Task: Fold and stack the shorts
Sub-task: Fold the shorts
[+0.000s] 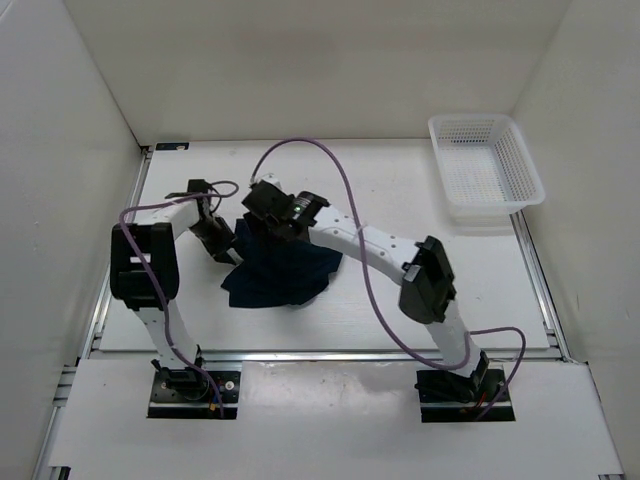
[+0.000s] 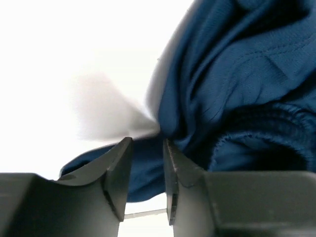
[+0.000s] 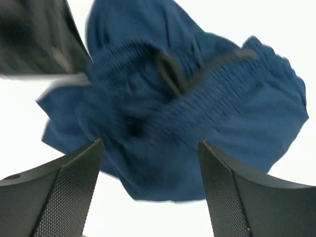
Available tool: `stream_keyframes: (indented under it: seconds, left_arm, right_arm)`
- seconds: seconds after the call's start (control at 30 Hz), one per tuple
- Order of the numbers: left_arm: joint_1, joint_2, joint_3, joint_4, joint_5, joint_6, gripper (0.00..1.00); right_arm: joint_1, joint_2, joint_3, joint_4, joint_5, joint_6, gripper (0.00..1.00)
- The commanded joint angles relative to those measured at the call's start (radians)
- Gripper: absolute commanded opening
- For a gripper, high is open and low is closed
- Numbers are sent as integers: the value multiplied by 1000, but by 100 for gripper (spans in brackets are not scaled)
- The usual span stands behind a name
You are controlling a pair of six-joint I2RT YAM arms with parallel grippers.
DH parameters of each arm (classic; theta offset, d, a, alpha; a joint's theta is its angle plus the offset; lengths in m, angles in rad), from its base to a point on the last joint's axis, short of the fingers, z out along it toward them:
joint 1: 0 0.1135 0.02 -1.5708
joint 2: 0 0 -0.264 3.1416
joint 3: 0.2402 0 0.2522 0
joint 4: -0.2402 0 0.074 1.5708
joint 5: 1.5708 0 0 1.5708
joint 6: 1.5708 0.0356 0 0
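Navy cloth lies bunched in a loose heap at the middle of the tabletop (image 1: pixel 400 175): the shorts (image 1: pixel 280 270) are crumpled, with no flat panel and no clean crease to be seen. In the right wrist view the gathered waistband (image 3: pixel 197 98) faces up and the thin drawstring (image 3: pixel 170 74) loops across it, though that view is blurred.

The right arm reaches in over the far side of the heap. The left gripper (image 2: pixel 147 143) sits at the left edge of the cloth with its jaws a narrow way apart. Fabric shows in the gap and just beyond the tips, but nothing looks pinched. The right gripper (image 3: pixel 150 143) hangs above the waistband with its jaws spread wide and nothing between them.

As I judge it, the task is at an early stage. The shorts rest free on the tabletop, unfolded, and nothing is stacked. What remains is nearly everything: spreading the garment flat, folding it over and setting it in its place. A white mesh basket (image 1: pixel 472 121) stands well apart at the far right corner, with nothing visible in it.
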Motion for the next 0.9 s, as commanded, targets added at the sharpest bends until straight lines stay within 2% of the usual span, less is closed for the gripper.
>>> stream_keyframes:
  seconds: [0.0, 0.1, 0.13, 0.17, 0.23, 0.3, 0.33, 0.4, 0.43, 0.47, 0.57, 0.6, 0.73, 0.83, 0.87]
  left_arm:
    - [84, -118, 15, -44, 15, 49, 46]
    - [107, -162, 70, -77, 4, 72, 47]
    - [107, -180, 105, -97, -8, 87, 47]
    - [96, -181, 126, -107, -21, 106, 47]
    - [29, -181, 207, -130, -30, 133, 46]
    - [-34, -159, 274, -184, -50, 169, 46]
    - [-105, -147, 310, -206, -70, 169, 46]
    - [-175, -104, 409, -261, -128, 183, 48]
    - [-234, -89, 436, -270, -128, 183, 57]
    - [-259, -54, 481, -270, -137, 183, 70]
    - [-338, 37, 579, -292, -151, 152, 82]
    - [-353, 62, 599, -292, -165, 141, 92]
    - [-396, 203, 714, -327, -211, 120, 94]
    - [-408, 280, 772, -336, -185, 120, 94]
    - [-417, 290, 782, -336, -164, 120, 87]
  right_arm:
    - [-26, -284, -186, 105, 45, 34, 79]
    - [-99, -448, -452, 169, 45, 100, 66]
    - [-140, -478, -505, 183, 33, 116, 52]
    - [-162, -501, -594, 183, 19, 127, 48]
    - [-219, -545, -665, 183, -30, 156, 36]
    - [-263, -565, -739, 192, -70, 169, 37]
    - [-277, -565, -757, 192, -96, 179, 48]
    - [-312, -565, -785, 203, -173, 188, 65]
    - [-313, -565, -806, 214, -187, 188, 71]
    - [-325, -565, -807, 214, -198, 197, 71]
    - [-345, -575, -829, 214, -198, 208, 73]
    - [-357, -590, -830, 214, -198, 208, 73]
    - [-397, -659, -891, 214, -185, 208, 74]
    - [-446, -716, -940, 214, -185, 199, 74]
    - [-470, -743, -952, 205, -185, 199, 74]
